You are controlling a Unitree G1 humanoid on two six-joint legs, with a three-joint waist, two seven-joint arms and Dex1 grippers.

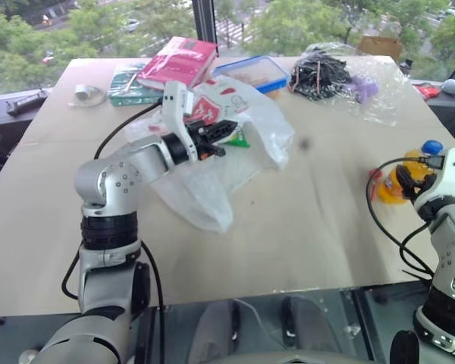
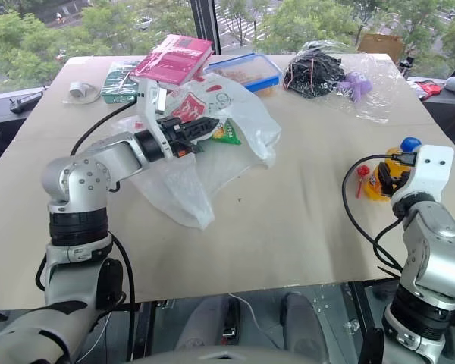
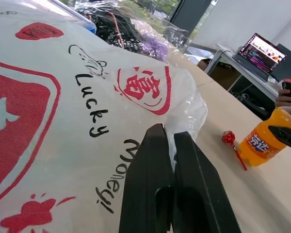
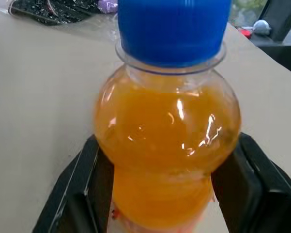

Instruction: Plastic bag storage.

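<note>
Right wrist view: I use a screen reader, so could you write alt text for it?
An orange drink bottle with a blue cap stands upright on a beige table, between the two black fingers of the right tool, which flank its lower body.

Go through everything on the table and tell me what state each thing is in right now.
plastic bag: pinched and lifted by left gripper
orange soda bottle: upright, capped, between the right gripper's fingers
blue-rimmed container: lid on
cable bag: lying flat
</note>
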